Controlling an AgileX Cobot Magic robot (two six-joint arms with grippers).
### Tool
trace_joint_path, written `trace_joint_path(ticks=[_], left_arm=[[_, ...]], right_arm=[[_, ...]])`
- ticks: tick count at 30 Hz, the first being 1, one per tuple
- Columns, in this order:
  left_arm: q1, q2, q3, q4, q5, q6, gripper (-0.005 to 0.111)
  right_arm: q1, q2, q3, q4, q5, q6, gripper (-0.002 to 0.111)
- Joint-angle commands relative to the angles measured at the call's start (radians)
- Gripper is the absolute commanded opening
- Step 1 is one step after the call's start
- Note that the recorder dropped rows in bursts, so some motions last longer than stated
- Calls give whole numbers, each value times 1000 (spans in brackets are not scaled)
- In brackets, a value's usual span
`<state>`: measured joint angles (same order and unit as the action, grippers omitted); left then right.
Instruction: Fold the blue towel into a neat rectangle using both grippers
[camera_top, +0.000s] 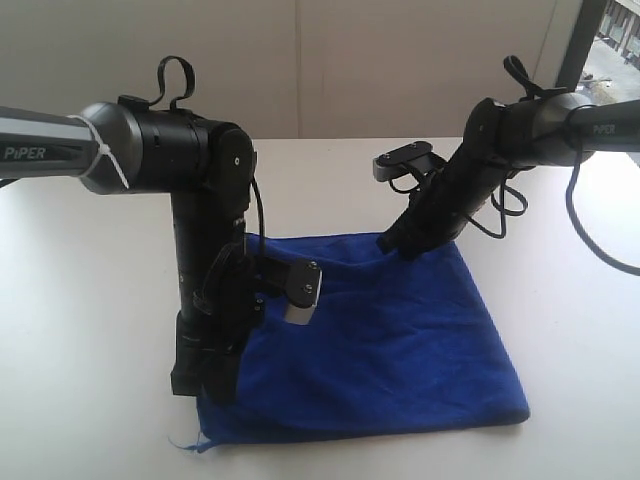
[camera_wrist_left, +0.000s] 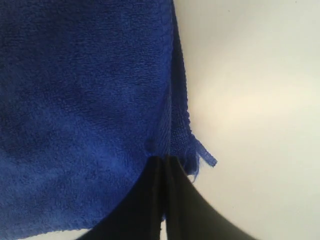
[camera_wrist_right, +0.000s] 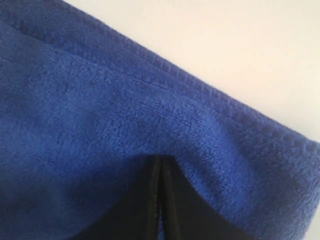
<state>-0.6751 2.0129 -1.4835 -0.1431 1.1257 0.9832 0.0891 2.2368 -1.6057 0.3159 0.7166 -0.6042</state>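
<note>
Exterior view: my left fingers (camera_wrist_left: 147, 205) and right fingers (camera_wrist_right: 145, 205), clenched at the blue towel (camera_top: 400, 340) edges beneath them; I should move the left alone, down toward the near left corner, the right kept still.

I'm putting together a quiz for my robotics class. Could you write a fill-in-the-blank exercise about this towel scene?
1. The deep royal-blue microfibre towel lies on a ____ tabletop.
2. The left black claw and the right black claw are both ____ rather than open.
3. The towel's tiny blue corner loop lies next to the ____ claw.
Missing words: white; shut; left.
</note>
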Motion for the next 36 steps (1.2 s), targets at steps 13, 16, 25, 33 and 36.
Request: trace_joint_path(ticks=[13, 16, 25, 33, 36], left_arm=[[-5, 1, 92, -4, 32, 1, 0], [-5, 1, 91, -4, 15, 1, 0], [-5, 1, 91, -7, -41, -25, 24], [-5, -2, 91, 9, -19, -78, 65], [-5, -2, 68, 30, 11, -124, 64]], right_arm=[[-10, 23, 7, -34, -13, -2, 0], [-10, 23, 7, -34, -11, -2, 0], [-10, 23, 7, -34, -9, -2, 0], [-10, 23, 7, -34, -9, -2, 0], [-10, 23, 7, -34, -9, -2, 0]])
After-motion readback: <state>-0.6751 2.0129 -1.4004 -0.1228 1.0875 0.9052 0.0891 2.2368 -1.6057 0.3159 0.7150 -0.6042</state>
